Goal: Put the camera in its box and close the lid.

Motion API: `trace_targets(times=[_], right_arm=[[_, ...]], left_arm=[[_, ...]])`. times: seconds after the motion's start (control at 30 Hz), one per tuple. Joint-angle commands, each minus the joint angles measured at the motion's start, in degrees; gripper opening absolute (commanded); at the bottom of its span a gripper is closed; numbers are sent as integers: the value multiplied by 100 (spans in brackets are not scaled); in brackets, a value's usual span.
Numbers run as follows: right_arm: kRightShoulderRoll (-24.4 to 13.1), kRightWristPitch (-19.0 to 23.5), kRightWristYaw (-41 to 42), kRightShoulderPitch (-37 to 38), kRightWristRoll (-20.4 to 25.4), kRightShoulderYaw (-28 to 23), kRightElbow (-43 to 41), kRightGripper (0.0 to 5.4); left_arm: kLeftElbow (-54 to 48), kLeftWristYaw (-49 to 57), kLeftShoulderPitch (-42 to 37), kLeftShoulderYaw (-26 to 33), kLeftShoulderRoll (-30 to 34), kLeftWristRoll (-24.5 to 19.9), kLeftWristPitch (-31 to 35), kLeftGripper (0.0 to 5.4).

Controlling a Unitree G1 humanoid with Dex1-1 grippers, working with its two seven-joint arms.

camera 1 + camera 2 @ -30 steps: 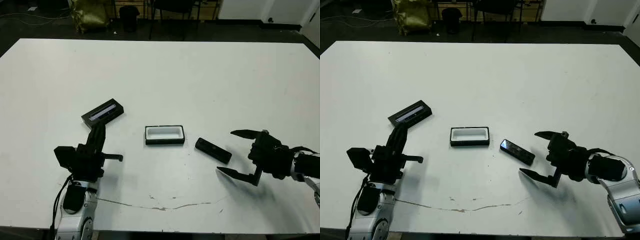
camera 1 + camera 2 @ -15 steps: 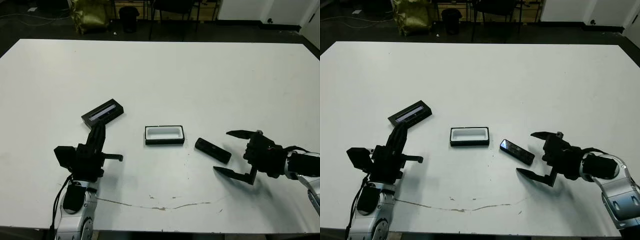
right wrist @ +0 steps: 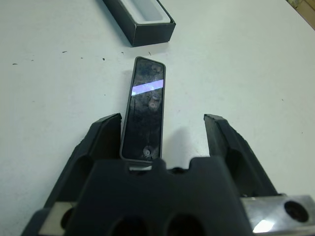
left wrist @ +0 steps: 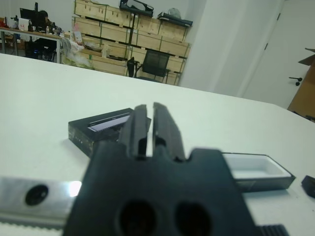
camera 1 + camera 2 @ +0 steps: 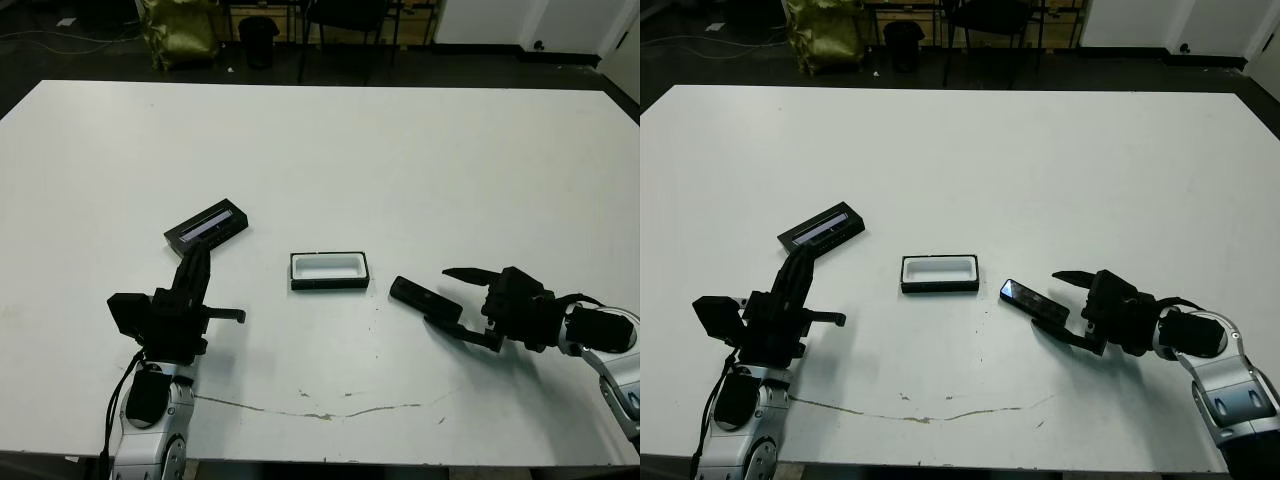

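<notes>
Right gripper (image 3: 162, 130) spread wide around one end of the camera (image 3: 145, 114) lying flat on the white table (image 5: 400, 150), box (image 5: 329, 270) just beside, lid (image 5: 206, 224) further left, left gripper (image 5: 196, 268) closed, empty.

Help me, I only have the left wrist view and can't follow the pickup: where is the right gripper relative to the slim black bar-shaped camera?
Observer: The right gripper is open. The slim matte-black bar camera lies flat on the white table with its near end between the fingers, not yet clamped.
Operator: Is it centred between them?
Observer: No. It sits close against one finger, with a clear gap to the other.
Operator: Anything in the box?
Observer: The shallow black box with white lining is empty. The flat black lid with the pale strip lies apart from it, just ahead of the left gripper.
</notes>
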Motion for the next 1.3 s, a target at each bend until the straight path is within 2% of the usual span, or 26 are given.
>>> trace_targets(times=[0.03,0.1,0.27,0.43,0.53,0.67,0.77,0.9,1.0,1.2,1.3], right_arm=[[-71,471,41,347,-292,268,-46,336],[-54,497,107,328,-265,295,38,336],[-17,249,288,131,-406,491,659,336],[-311,1009,520,93,-374,639,27,336],[-330,1274,533,23,-409,779,144,336],[-302,1172,788,-203,-467,1007,653,336],[-368,1159,849,-232,-506,1095,627,336],[-200,1051,1033,-248,-115,937,1079,336],[-204,876,845,-215,-206,938,1149,336],[-183,966,800,-128,-57,871,1078,336],[-110,997,893,-26,254,698,1075,336]], left_arm=[[59,8,76,24,-8,-46,57,0],[50,8,80,25,-10,-60,69,0],[-76,65,112,7,12,-6,201,0],[-78,57,111,17,5,-41,225,0],[-89,74,107,18,1,-46,256,0],[-121,104,118,16,2,-15,272,0],[-146,122,119,11,17,9,311,0],[-86,100,92,23,4,-11,245,0],[-97,116,96,20,6,10,260,0],[-57,79,83,30,-1,-42,232,0],[-46,111,86,29,12,34,185,0]])
